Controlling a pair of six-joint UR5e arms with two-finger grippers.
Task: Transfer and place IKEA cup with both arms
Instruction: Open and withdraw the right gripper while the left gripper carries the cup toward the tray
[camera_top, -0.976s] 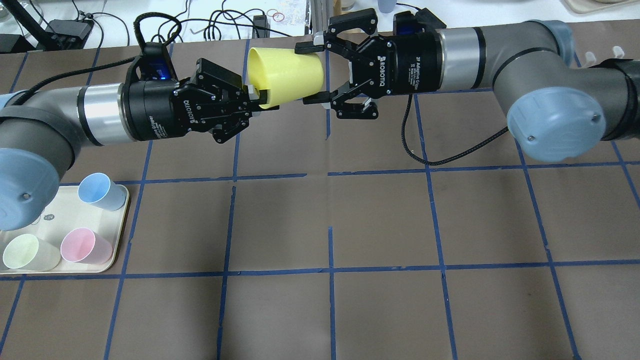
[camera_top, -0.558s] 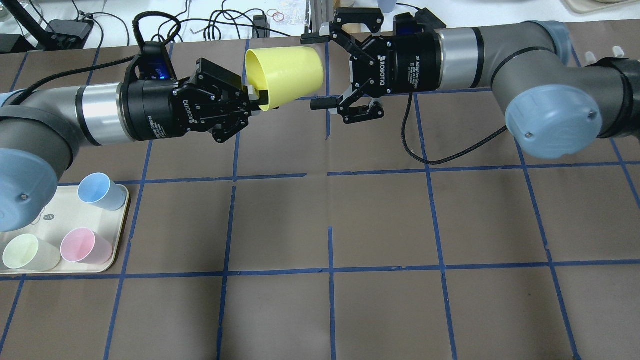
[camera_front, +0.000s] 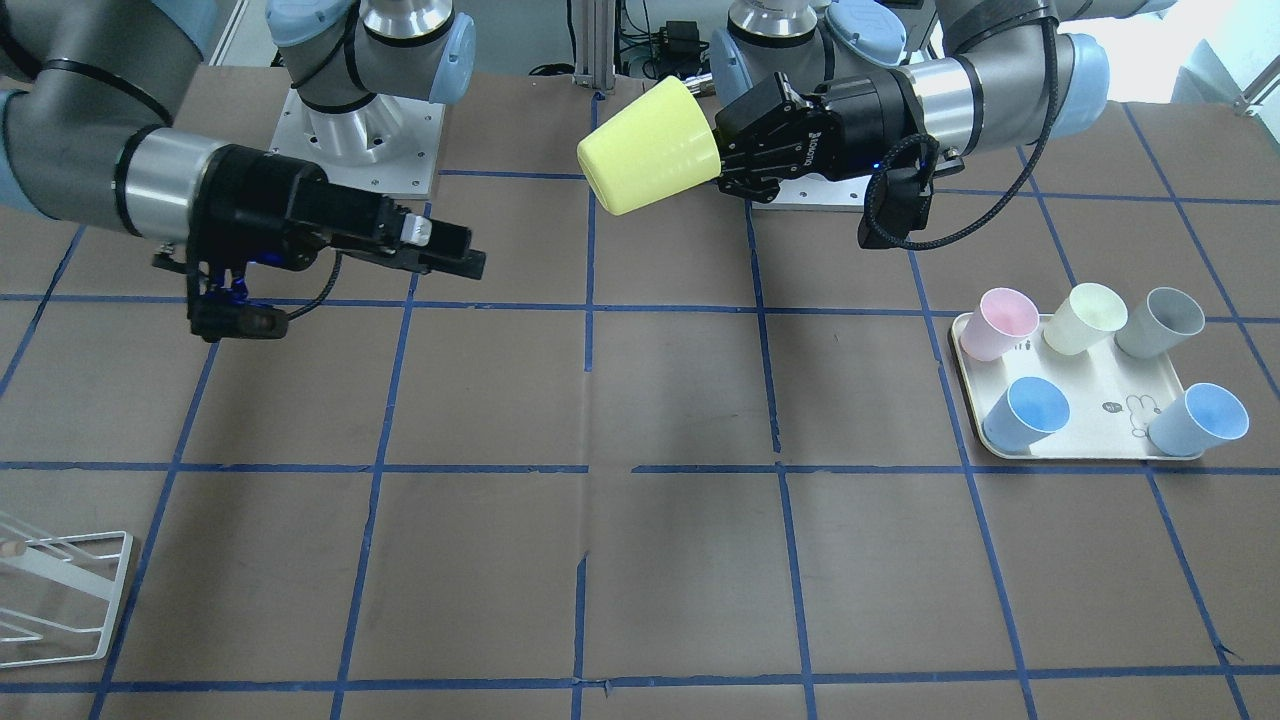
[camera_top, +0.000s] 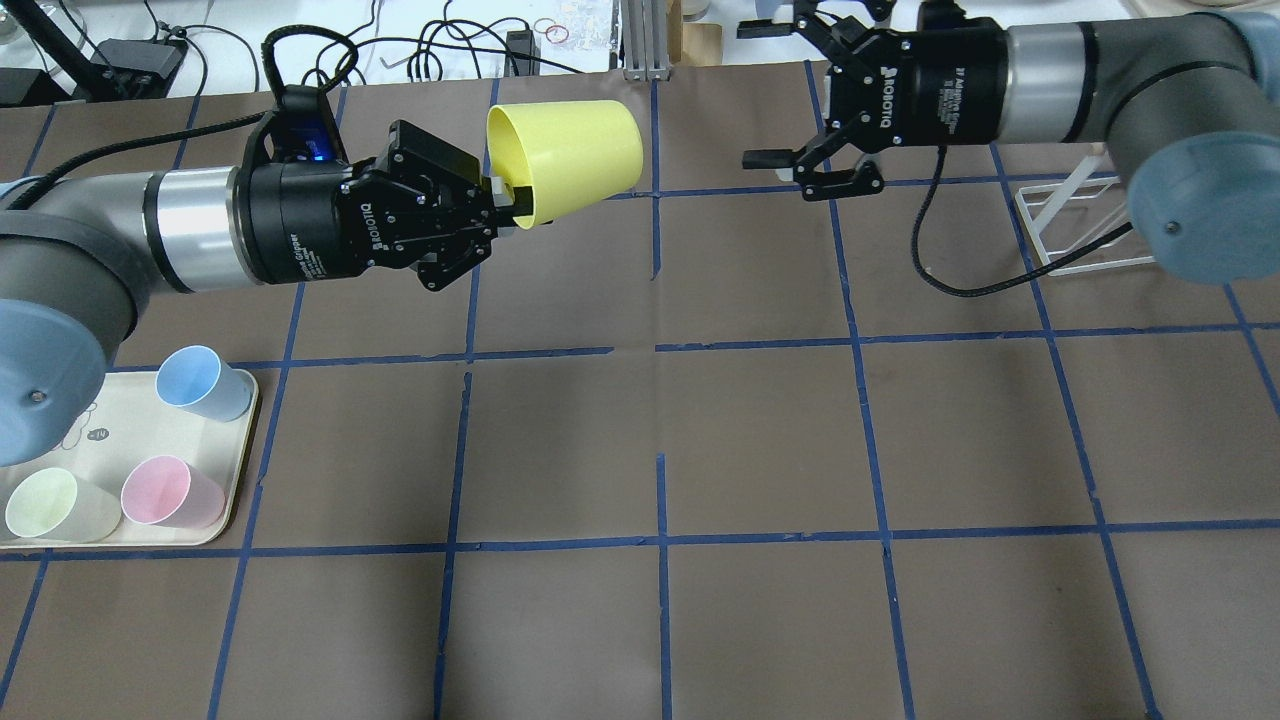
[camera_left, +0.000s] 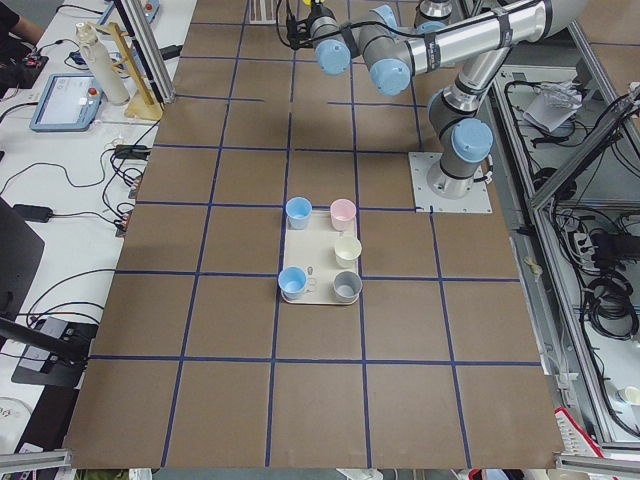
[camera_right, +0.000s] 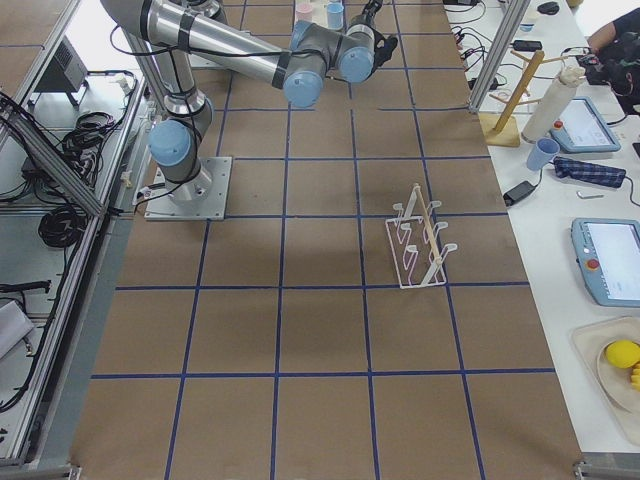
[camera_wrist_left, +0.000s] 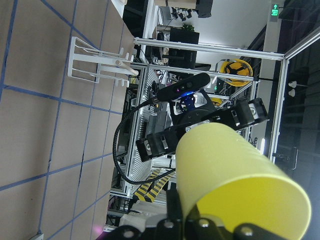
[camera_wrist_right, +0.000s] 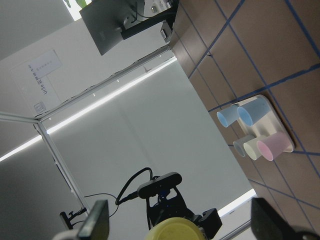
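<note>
A: Where is the yellow cup (camera_top: 565, 155)?

B: In the air above the surface (camera_top: 760, 440), carried by the left tool (camera_top: 507, 200). That tool is clamped on the cup's rim, 1 finger inside the mouth and 1 outside on the wall.

A: And the right tool (camera_top: 765, 93)?

B: Spread wide and empty, well apart from the cup.

A: How does the cup lie between them?

B: Its long axis is nearly level and runs roughly along the line joining the 2 tools. The mouth faces the left tool and the closed, narrower base points toward the right one. A grip from the right would meet the base and the tapered wall first.

A: Which arm is better placed to set it down?

B: My guess is the left. The tray (camera_front: 1090, 372) with 5 pastel cups (camera_front: 1070, 318) sits on its side, while the white wire rack (camera_top: 1070, 215) is over by the right arm.

A: Anything about how it will handle?

B: It is smooth plastic, tapered, with no handle, so probably light and a little slippery. A rim pinch leaves the body cantilevered, and I'd expect it to swing if jolted. The surface is matt brown with a grid of blue tape.
</note>
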